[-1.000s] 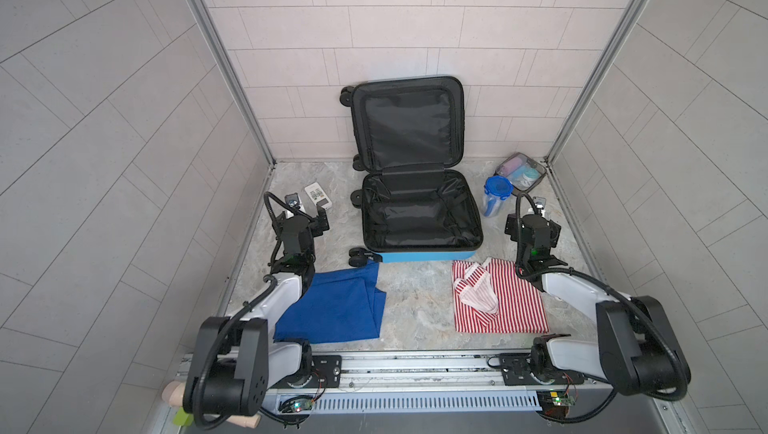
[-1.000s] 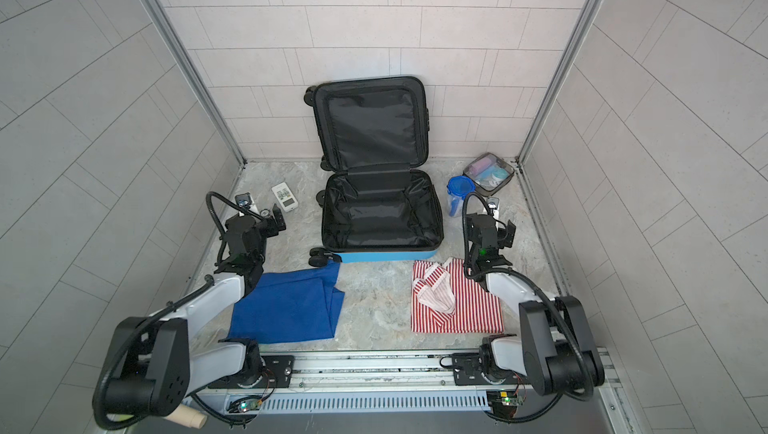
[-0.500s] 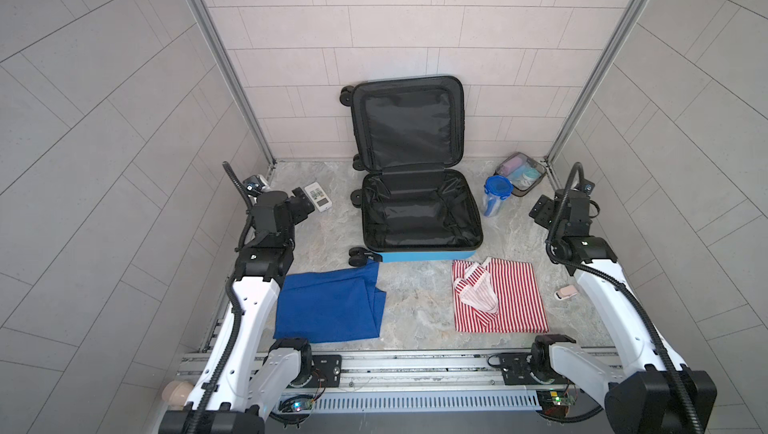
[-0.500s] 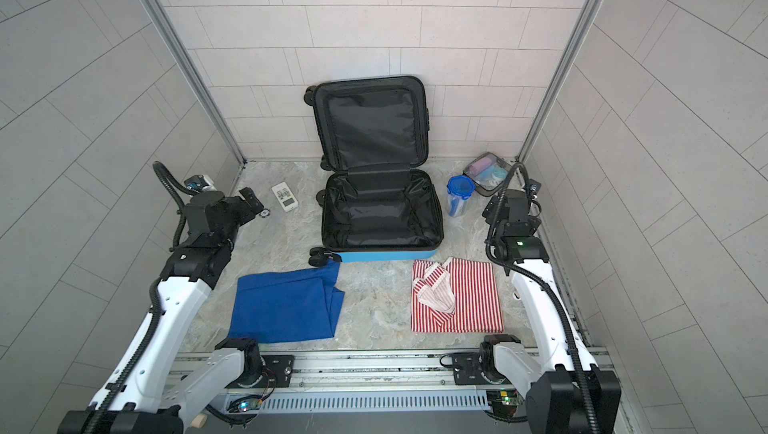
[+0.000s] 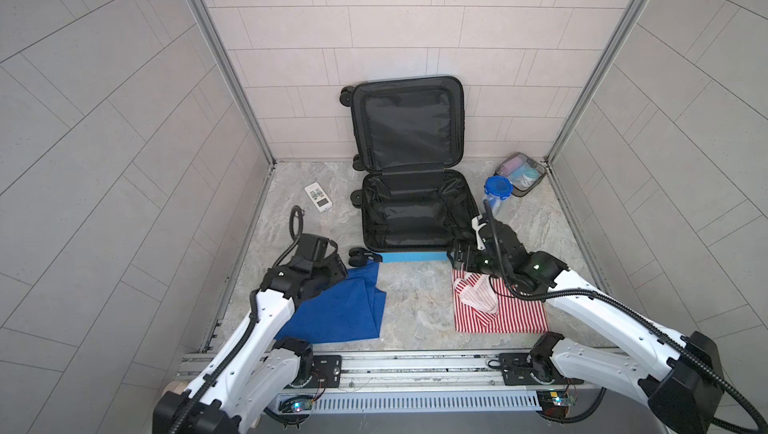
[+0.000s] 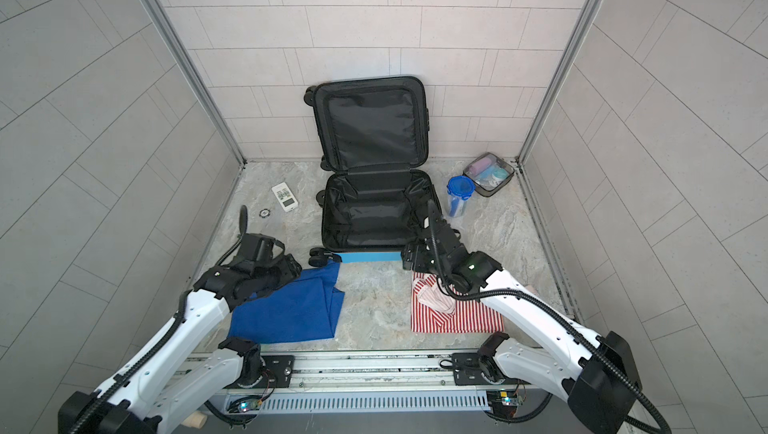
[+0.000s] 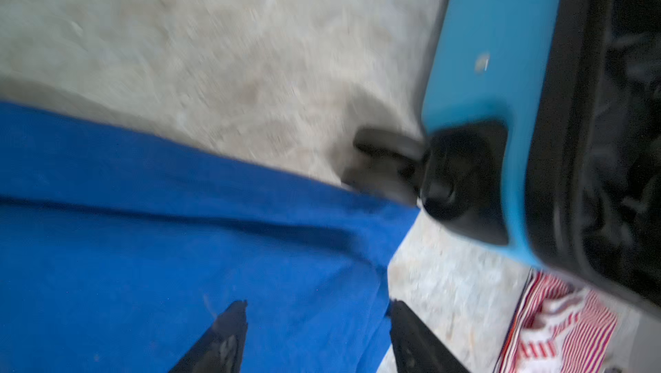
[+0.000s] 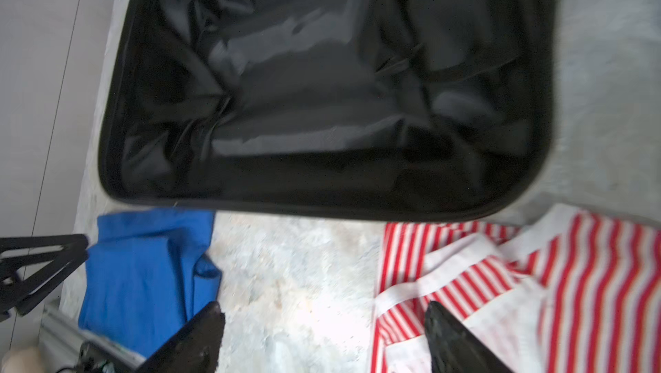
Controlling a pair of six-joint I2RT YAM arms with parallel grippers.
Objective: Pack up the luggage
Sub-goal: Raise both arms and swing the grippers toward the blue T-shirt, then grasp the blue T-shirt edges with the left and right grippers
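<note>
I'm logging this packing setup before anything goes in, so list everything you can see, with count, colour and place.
luggage: one, bright blue shell, black lining, open and empty, back centre, lid against the wall.
cloth: one, blue, folded, in front of the luggage, left.
striped garment: one, red and white, in front of the luggage, right.
remote: one, white, left of the luggage.
round item: one, dark, near the remote; too small to identify.
container: one, clear with blue lid, right of the luggage.
pouch: one, clear, back right corner.
left gripper: one, black, open above the cloth.
right gripper: one, black, open over the striped garment's edge.
</note>
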